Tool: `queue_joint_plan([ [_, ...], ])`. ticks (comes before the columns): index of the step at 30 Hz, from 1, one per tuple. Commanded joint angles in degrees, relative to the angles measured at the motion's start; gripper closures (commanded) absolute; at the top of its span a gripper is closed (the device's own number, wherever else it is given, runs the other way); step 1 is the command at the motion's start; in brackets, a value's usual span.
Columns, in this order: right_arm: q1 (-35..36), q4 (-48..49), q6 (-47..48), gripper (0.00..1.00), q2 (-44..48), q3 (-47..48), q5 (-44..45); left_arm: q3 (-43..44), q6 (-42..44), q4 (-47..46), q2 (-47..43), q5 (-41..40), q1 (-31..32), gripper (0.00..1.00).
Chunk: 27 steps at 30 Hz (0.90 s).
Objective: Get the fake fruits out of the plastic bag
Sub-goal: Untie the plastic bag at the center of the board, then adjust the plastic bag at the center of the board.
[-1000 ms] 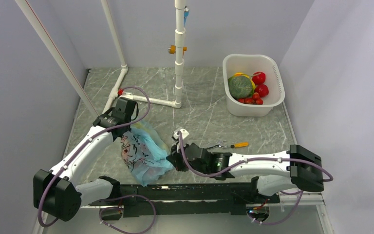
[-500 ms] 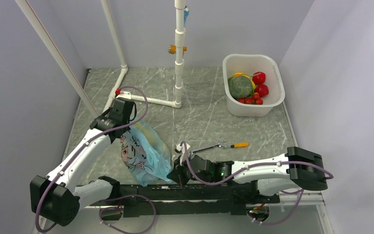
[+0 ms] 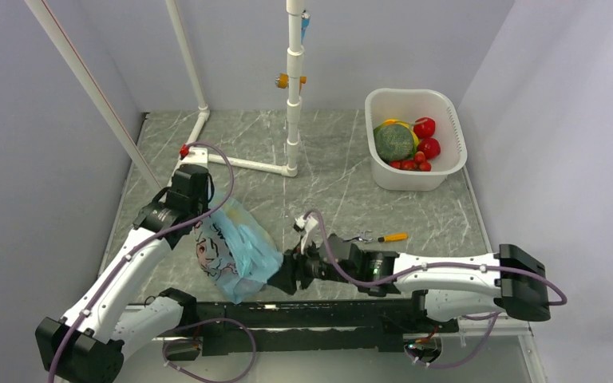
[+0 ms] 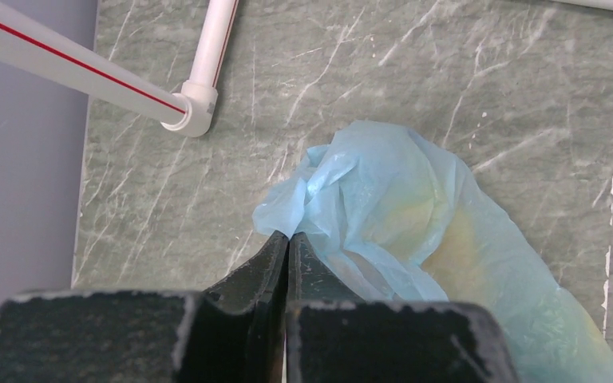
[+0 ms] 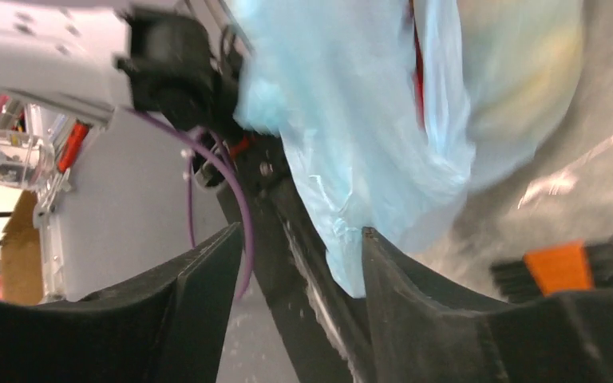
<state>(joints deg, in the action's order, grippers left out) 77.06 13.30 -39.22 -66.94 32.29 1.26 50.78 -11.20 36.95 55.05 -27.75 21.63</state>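
Observation:
The light-blue plastic bag [image 3: 235, 251] with its pink cartoon print lies left of centre near the table's front edge. Yellowish fake fruits [image 4: 447, 247] show dimly through its film, and in the right wrist view a yellow shape [image 5: 527, 56] and a red streak show inside it. My left gripper [image 4: 288, 236] is shut, pinching a fold at the bag's far left end [image 3: 210, 209]. My right gripper [image 3: 281, 275] is open at the bag's near right corner. A blue corner of the bag [image 5: 343, 263] hangs between its fingers, against the right one [image 5: 302, 231].
A white perforated tub [image 3: 447, 104] at the back right holds a green melon [image 3: 395, 142], red fruits and cherry tomatoes. An orange-handled tool [image 3: 395, 237] lies just behind my right arm. A white pipe frame [image 3: 291, 120] stands at the back, with side walls close by.
My right gripper has opened and slid toward the table's front edge at the bag's near corner. The left arm has risen a little.

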Motion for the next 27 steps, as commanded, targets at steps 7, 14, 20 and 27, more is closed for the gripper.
queue_joint_plan([
  [7, -6.3, -16.5, 10.3, 0.01, -0.7, 18.6, 0.9, 0.0, 1.3, -3.0, -0.2, 1.3, 0.0, 0.9],
  [14, -6.9, -18.9, 13.5, 0.02, -7.6, 23.6, 4.4, -0.9, 2.1, -3.8, -2.4, 4.5, 0.3, 0.55],
  [20, -7.0, -12.2, 14.4, 0.07, -9.4, 22.3, 4.7, 0.0, -4.6, 4.0, -9.3, 12.1, 1.6, 0.2],
  [27, -6.9, 1.5, 17.5, 0.15, -6.6, 14.4, 4.7, -7.1, -21.4, 9.7, -27.3, 36.8, 1.6, 0.13],
])
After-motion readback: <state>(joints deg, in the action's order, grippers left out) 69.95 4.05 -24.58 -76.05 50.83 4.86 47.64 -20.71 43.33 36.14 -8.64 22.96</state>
